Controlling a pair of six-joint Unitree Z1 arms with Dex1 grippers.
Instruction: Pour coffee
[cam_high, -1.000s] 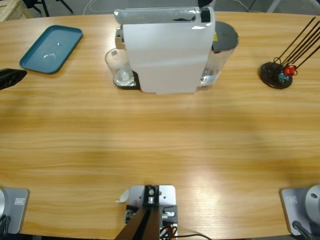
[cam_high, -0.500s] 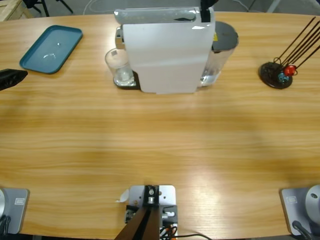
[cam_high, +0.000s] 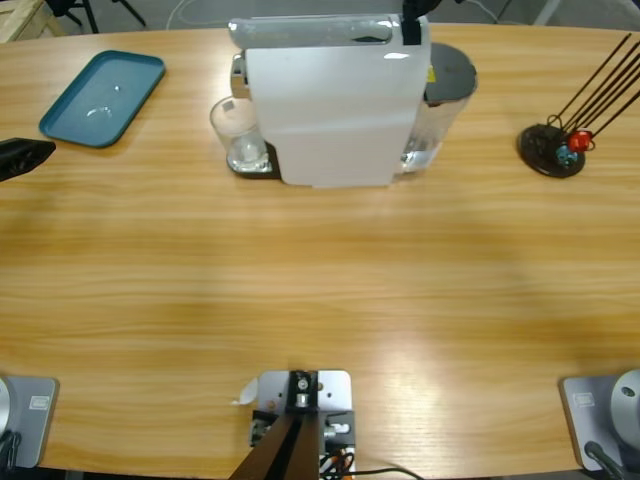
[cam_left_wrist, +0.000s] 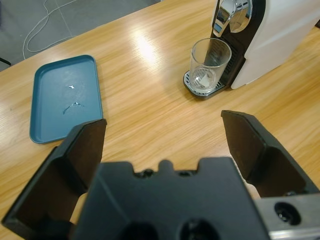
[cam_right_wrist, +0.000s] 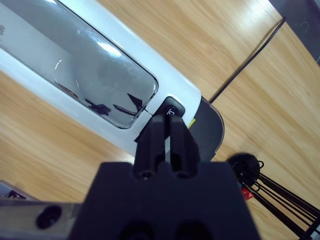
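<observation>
Left claw (cam_left_wrist: 160, 145) hung wide open and empty over the counter (cam_high: 320, 270), well apart from the glass (cam_left_wrist: 210, 65). In the left wrist view the glass lay straight ahead of it and a little to one side, standing upright on the drip grate under the spout of the white machine (cam_left_wrist: 280, 35). A teal tray (cam_left_wrist: 65, 100) lay off to the other side, nearer the claw. In the high view only the claw's black tip (cam_high: 22, 155) showed at the picture's edge, level with the glass (cam_high: 240, 132) and well short of it.

Coffee could hardly be made out: the glass looked almost empty, with at most a shallow clear film at its bottom.

Right claw (cam_right_wrist: 169, 125) had its jaws pressed together with nothing between them, its tip touching a small black button (cam_right_wrist: 171, 107) on the machine's top, beside the clear lid window. That put it on the far side of the machine from the glass, so the left arm seemed the one placed to fetch the glass, with a straight reach ahead across bare counter.
</observation>
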